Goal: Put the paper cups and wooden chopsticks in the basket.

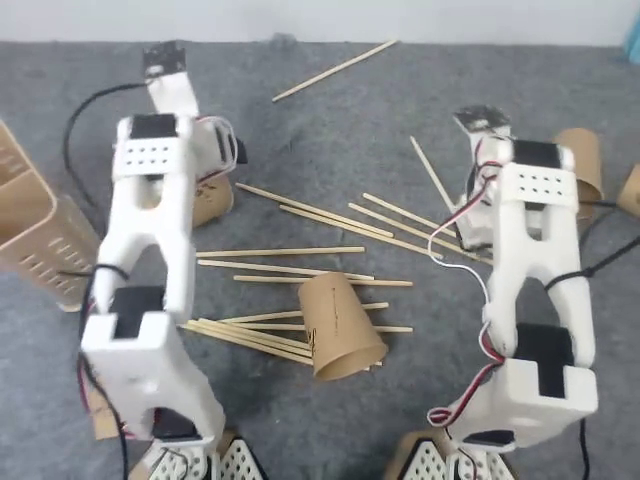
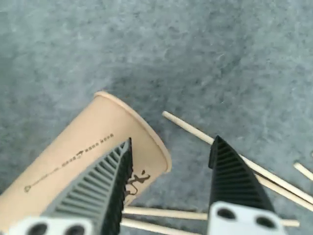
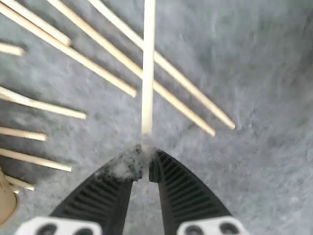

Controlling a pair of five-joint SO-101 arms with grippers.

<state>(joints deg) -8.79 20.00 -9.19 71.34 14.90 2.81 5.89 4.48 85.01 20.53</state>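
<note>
1. As I read outward from the arm bases, the nearest container is a paper cup (image 1: 340, 325). It lies on its side mid-table with its mouth toward the bases, on top of a bundle of chopsticks (image 1: 250, 335). I can't see into it.
2. More loose chopsticks (image 1: 290, 270) are fanned across the grey mat (image 1: 300, 130) between the two arms.
3. The basket (image 1: 40, 235) sits at the table's left edge and is tilted. The frame cuts off most of it, so I can't tell what it holds.
4. The left gripper (image 2: 172, 141) has its jaws partly open over a second cup (image 2: 83, 152), which is also on its side. One finger (image 2: 105, 191) is above the cup wall near the rim, and the other is off to the side over the mat. I can't tell whether either one touches the cup. From above, the arm hides most of this cup (image 1: 212, 200).
5. The right gripper (image 3: 145, 154) has its jaws drawn together on the near end of a single chopstick (image 3: 148, 73). That stick points away from the tips and crosses two others. Grey fuzz at the tips blurs the contact point.
6. Farther right, two more cups (image 1: 585, 160) sit behind the right arm. One is partly hidden by the arm, and the other (image 1: 632, 190) is cut off by the frame.
7. Farthest out, one stray chopstick (image 1: 335, 70) lies alone near the back edge.
</note>
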